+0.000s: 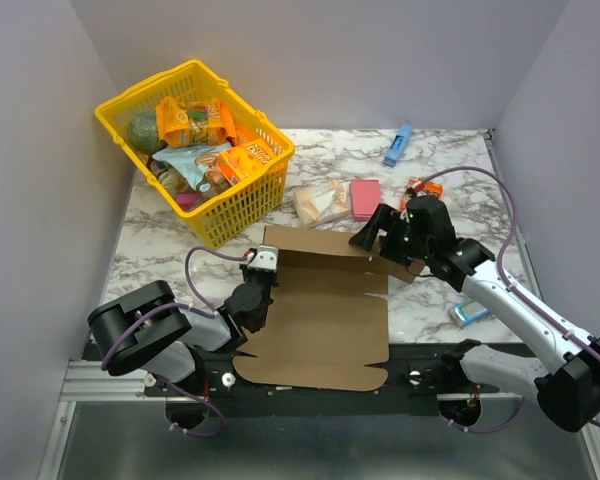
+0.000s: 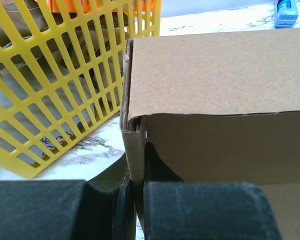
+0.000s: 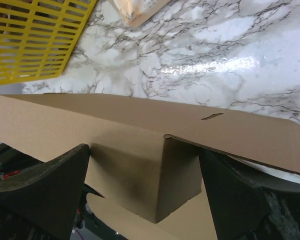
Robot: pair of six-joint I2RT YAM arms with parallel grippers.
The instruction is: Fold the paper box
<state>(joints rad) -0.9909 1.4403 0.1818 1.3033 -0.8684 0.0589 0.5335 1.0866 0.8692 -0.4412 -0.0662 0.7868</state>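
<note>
Paper box (image 1: pixel 320 320) half-formed on tabletop (image 1: pixel 450 190), back wall raised; left fingers (image 2: pixel 205 210) pinched narrow on left side wall, right fingers (image 3: pixel 45 185) wide astride right corner; next, probably closing there to fold that wall

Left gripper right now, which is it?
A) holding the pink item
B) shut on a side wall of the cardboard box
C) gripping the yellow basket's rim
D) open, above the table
B: in the left wrist view the left gripper is pinched shut on the upright cardboard wall at the corner of the paper box. The yellow basket stands beside it, not gripped.
</note>
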